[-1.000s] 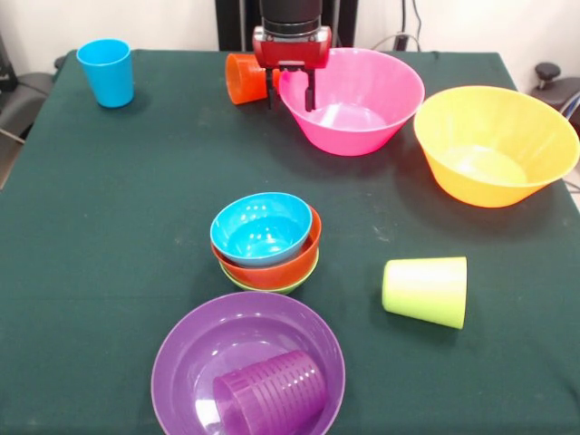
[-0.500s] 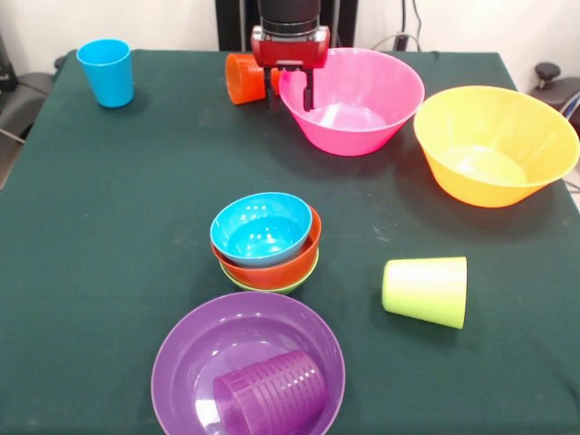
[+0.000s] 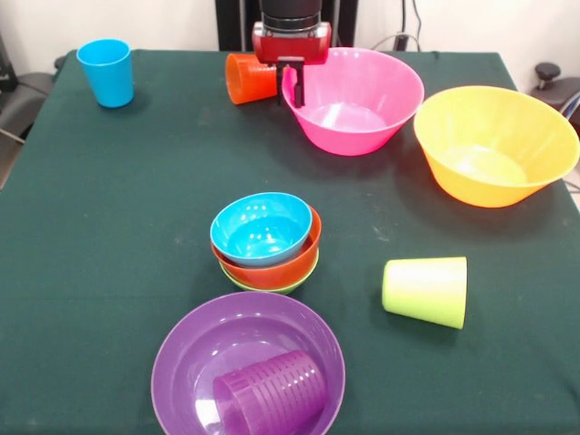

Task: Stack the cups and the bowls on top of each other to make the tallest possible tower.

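Claw (image 3: 293, 83) pinched on rim of large pink plastic bowl (image 3: 358, 100) — bowl directly below, resting on green surface (image 3: 136, 208). Likely light, smooth, slippery; grip thin rim firmly.

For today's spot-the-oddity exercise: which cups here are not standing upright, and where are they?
Three cups lie on their sides: the purple cup inside the purple bowl, the lime green cup on the table, and the orange cup beside the gripper. Only the blue cup stands upright.
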Tool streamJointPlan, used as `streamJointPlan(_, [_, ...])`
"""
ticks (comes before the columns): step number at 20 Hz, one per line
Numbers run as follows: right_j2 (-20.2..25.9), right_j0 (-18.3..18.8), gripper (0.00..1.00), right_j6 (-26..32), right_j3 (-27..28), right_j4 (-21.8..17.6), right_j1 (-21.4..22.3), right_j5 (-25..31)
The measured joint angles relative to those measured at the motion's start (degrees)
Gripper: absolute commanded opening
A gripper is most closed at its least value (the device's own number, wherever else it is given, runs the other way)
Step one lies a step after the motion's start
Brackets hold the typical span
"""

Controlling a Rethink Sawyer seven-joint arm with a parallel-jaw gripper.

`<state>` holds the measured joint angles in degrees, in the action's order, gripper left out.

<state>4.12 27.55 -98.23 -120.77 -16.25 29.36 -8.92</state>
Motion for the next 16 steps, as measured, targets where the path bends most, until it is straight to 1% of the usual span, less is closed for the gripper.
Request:
streamJointPlan(10, [0.0,0.0,0.0,-0.6,-0.5,0.0,0.3,-0.3])
streamJointPlan(13, [0.3,0.1,0.0,-0.6,-1.3,0.0,1.6,-0.3])
streamJointPlan(16, [1.1,0.6,0.0,-0.6,-2.3,0.0,3.9,0.4])
